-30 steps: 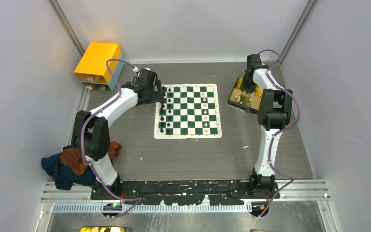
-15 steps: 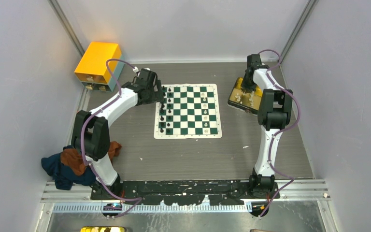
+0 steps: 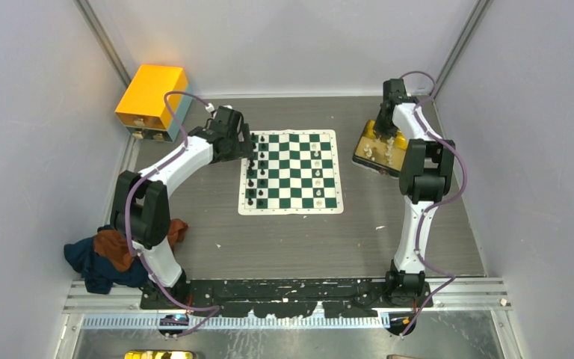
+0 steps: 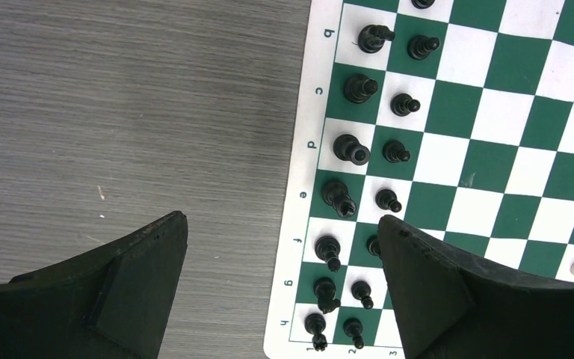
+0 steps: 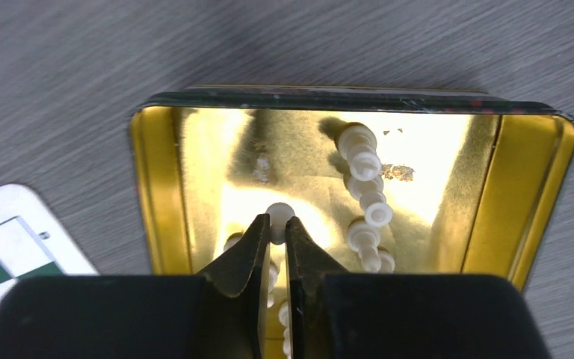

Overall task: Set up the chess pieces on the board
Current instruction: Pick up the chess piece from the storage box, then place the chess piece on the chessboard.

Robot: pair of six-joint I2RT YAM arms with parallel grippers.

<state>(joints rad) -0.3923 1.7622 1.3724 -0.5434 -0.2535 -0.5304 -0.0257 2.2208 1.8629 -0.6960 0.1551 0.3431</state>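
The right jaws are clenched on one white piece (image 5: 279,212); its round head pokes out just past their tips. The piece is held over the tray (image 5: 149,187), near the tray's middle. In the top view the right wrist has shifted a little from where it was half a second ago, so the piece seems to have been picked up and lifted. Whether its foot is off the tray floor cannot be told. That would mean one more white piece is ready to be carried to the board (image 3: 290,179). More white pieces (image 5: 364,161) are left in the tray, just beside the held one, and could be bumped if it is moved sideways too soon. The tray walls must be passed over first, so a straight lift is likely needed. The board's corner is seen near the tray, and bare desk (image 4: 119,112) lies between them. A few white pieces (image 3: 318,153) are stood on the board's right side, with open squares around them. The left jaws are spread wide with nothing in them, hung over the board's left edge, and have not been moved. Two rows of black pieces (image 4: 351,149) are lined up there, well apart from the right arm's path.
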